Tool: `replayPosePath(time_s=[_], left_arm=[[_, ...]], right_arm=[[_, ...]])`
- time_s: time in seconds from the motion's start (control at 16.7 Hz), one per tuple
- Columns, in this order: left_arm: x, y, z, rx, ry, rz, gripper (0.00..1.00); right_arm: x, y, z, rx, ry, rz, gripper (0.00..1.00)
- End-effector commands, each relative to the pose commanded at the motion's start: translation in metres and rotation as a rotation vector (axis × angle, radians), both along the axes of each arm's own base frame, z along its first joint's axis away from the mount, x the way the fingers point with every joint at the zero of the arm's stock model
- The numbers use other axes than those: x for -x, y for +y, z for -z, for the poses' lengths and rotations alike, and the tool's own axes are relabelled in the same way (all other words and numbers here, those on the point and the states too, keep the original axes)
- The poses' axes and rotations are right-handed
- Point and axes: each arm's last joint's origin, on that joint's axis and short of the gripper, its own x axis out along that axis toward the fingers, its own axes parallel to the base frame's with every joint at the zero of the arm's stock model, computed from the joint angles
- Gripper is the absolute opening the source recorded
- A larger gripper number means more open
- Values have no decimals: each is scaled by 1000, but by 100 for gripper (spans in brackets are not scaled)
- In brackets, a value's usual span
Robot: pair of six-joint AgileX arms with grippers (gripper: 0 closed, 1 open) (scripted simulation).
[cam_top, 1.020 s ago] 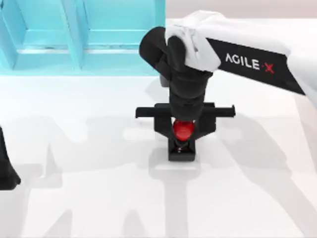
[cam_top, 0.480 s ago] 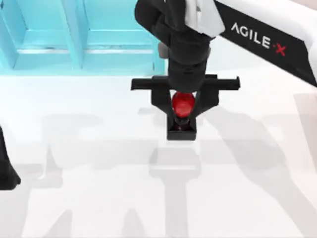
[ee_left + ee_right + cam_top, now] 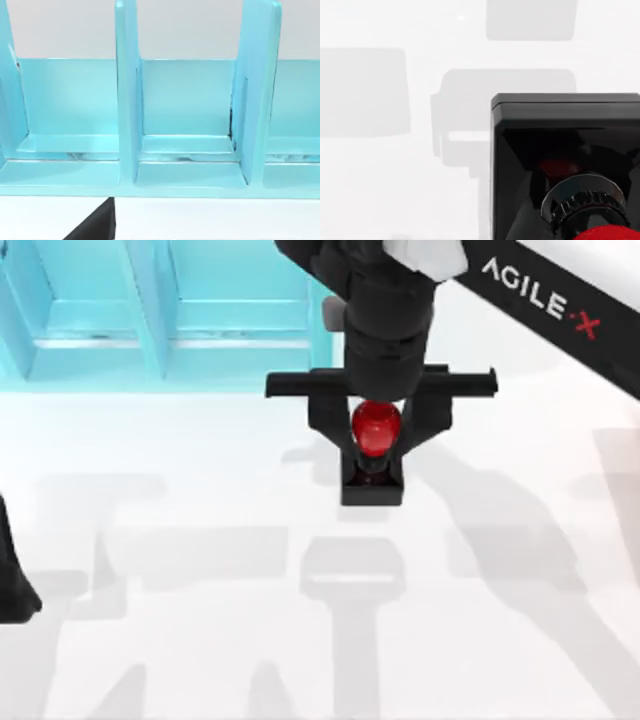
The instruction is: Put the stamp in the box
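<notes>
Right claw (image 3: 377, 452) clenched on stamp (image 3: 376, 430) at its red knob, raised off table (image 3: 200, 640), near box (image 3: 160, 330)

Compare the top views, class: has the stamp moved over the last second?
Yes. Held in the right gripper, the stamp has moved toward the blue box at the table's far edge.

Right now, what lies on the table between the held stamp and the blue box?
Nothing: in the top view the right gripper holds the stamp above the white table, and the stretch to the blue box is bare. The left arm sits parked at the left edge.
</notes>
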Motion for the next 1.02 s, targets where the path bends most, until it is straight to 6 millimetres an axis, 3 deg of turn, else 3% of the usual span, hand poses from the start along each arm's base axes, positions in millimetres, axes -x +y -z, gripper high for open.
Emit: replayPosePath(time_s=[0.18, 0.36, 0.48, 0.66, 0.84, 1.02], left_arm=[[0, 0, 0, 0, 0, 0, 100], [0, 0, 0, 0, 0, 0, 100], [0, 0, 0, 0, 0, 0, 100], [0, 0, 0, 0, 0, 0, 100], [0, 0, 0, 0, 0, 0, 100], [0, 0, 0, 0, 0, 0, 100]], right_arm=[[-7, -13, -1, 5, 4, 0, 0], [-30, -65, -8, 8, 5, -1, 0], [-47, -121, -16, 7, 1, -2, 0], [-57, -228, -27, 6, -5, -5, 0], [-36, -332, -36, 8, -5, -7, 0], [0, -402, -40, 7, 0, -5, 0]])
